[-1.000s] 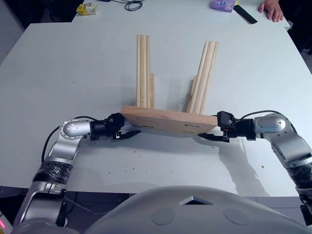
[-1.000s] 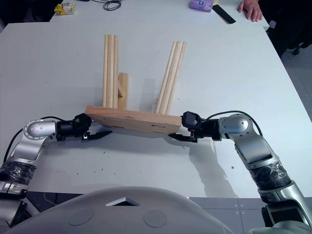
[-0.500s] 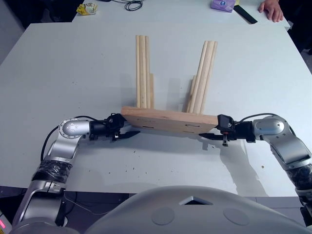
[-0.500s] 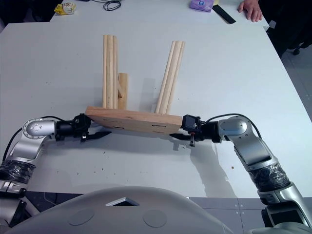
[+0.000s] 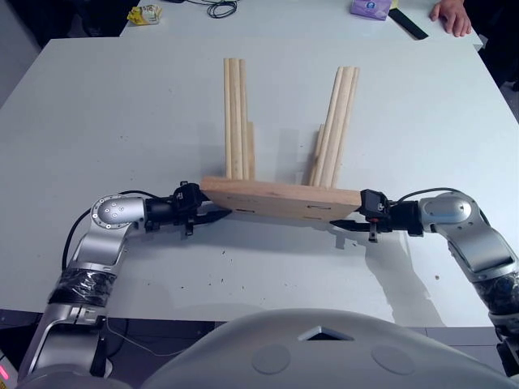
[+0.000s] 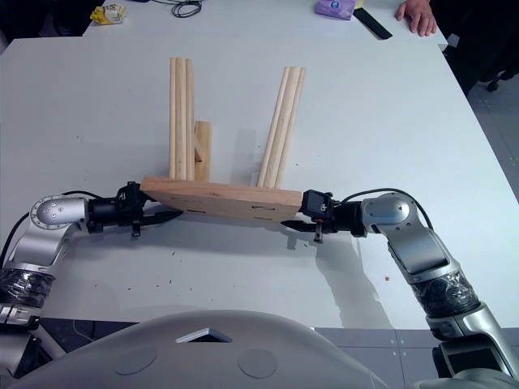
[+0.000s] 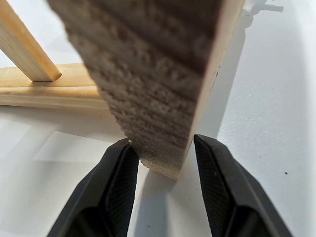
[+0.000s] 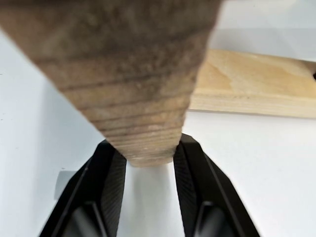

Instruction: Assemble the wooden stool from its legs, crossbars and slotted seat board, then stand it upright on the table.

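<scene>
The wooden stool lies on its side on the white table (image 5: 122, 121). Its seat board (image 5: 280, 201) stands on edge nearest me, and two leg bundles (image 5: 236, 113) (image 5: 336, 121) point away, with a short crossbar (image 5: 252, 150) between them. My left gripper (image 5: 215, 215) is at the board's left end. In the left wrist view its fingers (image 7: 118, 177) sit on either side of the board's end (image 7: 148, 74). At the right end, my right gripper (image 5: 349, 224) is shut on the board; both fingers (image 8: 111, 182) press the end grain (image 8: 123, 64) between them.
Along the far table edge lie a purple pack (image 5: 369, 8), a black bar (image 5: 408, 23) and a yellow item (image 5: 146, 13). A person's hand (image 5: 450, 14) rests at the far right corner. Bare table surrounds the stool on all sides.
My right gripper turned on its wrist and closed on the board's right end. After that my left gripper turned the same way and is now part open around the left end. The stool stayed put.
</scene>
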Available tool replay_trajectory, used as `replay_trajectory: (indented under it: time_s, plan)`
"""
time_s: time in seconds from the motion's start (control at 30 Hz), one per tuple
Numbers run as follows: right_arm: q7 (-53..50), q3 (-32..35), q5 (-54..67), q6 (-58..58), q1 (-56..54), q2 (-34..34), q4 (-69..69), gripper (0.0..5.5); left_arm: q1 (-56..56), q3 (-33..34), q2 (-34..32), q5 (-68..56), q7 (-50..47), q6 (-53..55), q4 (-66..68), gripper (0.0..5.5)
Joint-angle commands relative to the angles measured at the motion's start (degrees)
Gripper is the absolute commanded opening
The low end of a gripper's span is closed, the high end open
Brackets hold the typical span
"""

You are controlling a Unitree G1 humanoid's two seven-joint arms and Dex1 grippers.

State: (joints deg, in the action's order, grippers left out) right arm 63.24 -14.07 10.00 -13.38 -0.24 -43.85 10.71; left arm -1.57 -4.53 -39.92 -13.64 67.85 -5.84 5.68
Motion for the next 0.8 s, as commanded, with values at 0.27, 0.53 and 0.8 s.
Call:
replay_trajectory:
  time_s: [0.27,0.53,0.8]
  plan:
    - [7.9,11.7,20.5,-16.2,-3.6,-3.9,7.3,1.32,-4.9,10.8,-3.8,-23.9,-4.4,29.8,-25.2,1.73]
    - [2.9,25.8,49.5,-41.8,-9.4,-9.3,15.8,1.33,-8.6,22.2,-3.5,-58.5,-25.0,47.4,-42.2,1.74]
    - [-23.4,28.7,81.0,-46.6,-14.8,-11.2,11.6,1.33,-11.5,22.0,-5.1,-91.0,-52.0,37.7,-49.7,1.75]
